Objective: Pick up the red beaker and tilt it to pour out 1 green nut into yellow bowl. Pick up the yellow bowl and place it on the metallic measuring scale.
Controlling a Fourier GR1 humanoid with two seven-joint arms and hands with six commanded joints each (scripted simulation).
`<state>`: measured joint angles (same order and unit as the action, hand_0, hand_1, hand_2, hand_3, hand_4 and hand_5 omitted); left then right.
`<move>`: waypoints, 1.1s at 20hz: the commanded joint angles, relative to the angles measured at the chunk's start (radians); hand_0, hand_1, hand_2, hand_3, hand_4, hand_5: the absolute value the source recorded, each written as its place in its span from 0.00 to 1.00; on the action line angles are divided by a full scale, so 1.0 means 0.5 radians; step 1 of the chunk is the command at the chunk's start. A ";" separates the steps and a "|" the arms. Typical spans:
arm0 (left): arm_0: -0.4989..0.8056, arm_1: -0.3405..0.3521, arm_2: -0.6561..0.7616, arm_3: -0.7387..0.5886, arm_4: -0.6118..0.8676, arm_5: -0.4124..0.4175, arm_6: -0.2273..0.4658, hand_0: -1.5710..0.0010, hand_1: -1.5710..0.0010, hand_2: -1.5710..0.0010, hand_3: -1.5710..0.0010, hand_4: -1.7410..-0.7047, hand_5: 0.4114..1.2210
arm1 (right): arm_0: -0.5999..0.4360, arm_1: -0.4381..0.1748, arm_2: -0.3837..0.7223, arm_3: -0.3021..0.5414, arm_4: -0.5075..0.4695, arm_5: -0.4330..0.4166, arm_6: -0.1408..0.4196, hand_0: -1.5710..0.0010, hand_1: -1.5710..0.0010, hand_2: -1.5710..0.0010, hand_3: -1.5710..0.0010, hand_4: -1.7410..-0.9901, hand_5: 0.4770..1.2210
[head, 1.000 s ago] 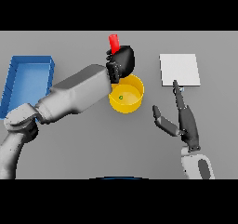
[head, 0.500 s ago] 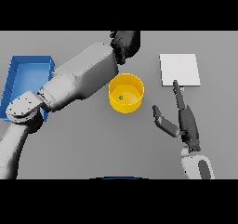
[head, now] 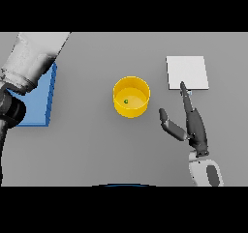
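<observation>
Yellow bowl [head: 131,97] now holds one green nut [head: 126,101]; the beaker and left hand have left view, so the open, empty right hand [head: 193,124], just right of the bowl, should grasp next.

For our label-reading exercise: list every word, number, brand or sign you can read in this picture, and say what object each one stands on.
None: no readable text shows anywhere.
Yellow bowl: plain, holding a green nut.
Metallic measuring scale: blank top, no digits visible.
Blue tray: unmarked.
Right hand and grey table: no markings.
</observation>
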<state>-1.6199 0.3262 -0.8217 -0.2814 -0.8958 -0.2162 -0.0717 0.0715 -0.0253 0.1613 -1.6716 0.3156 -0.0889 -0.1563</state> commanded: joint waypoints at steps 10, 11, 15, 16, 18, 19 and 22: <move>0.388 0.493 0.662 0.227 0.903 0.486 0.377 0.00 0.00 0.00 0.09 0.00 1.00 | -0.052 0.014 -0.007 0.061 -0.039 0.019 0.033 1.00 1.00 1.00 1.00 0.93 0.24; 0.447 0.540 0.726 0.223 1.002 0.534 0.437 0.00 0.00 0.00 0.09 0.00 1.00 | -0.039 0.008 -0.005 0.054 -0.045 0.028 0.020 1.00 1.00 1.00 1.00 0.92 0.24; 0.772 0.586 0.895 0.084 1.355 0.719 0.540 0.00 0.00 0.00 0.07 0.00 1.00 | -0.020 0.007 0.015 0.037 0.005 0.001 0.022 1.00 1.00 1.00 1.00 0.92 0.23; 0.828 0.586 0.922 0.033 1.423 0.751 0.582 0.00 0.00 0.00 0.06 0.00 1.00 | -0.033 0.013 0.025 0.024 0.039 -0.022 0.055 1.00 1.00 1.00 1.00 0.92 0.23; 0.986 0.618 0.963 -0.141 1.553 0.803 0.619 0.00 0.00 0.00 0.06 0.00 1.00 | -0.020 -0.003 0.034 0.008 0.075 -0.030 0.076 1.00 1.00 1.00 1.00 0.91 0.23; 1.071 0.641 0.965 -0.248 1.598 0.829 0.661 0.00 0.00 0.00 0.06 0.00 1.00 | -0.015 -0.018 0.027 0.015 0.074 -0.027 0.062 1.00 1.00 1.00 1.00 0.93 0.23; 1.377 0.669 0.960 -0.620 1.737 0.975 0.865 0.00 0.00 0.00 0.08 0.00 1.00 | -0.033 -0.014 0.022 0.041 0.051 -0.010 0.072 1.00 1.00 1.00 1.00 0.95 0.23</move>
<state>-0.9300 0.6600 -0.3420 -0.5909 -0.0253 0.2708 0.3559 0.0549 -0.0326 0.1724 -1.6509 0.3414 -0.0937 -0.1195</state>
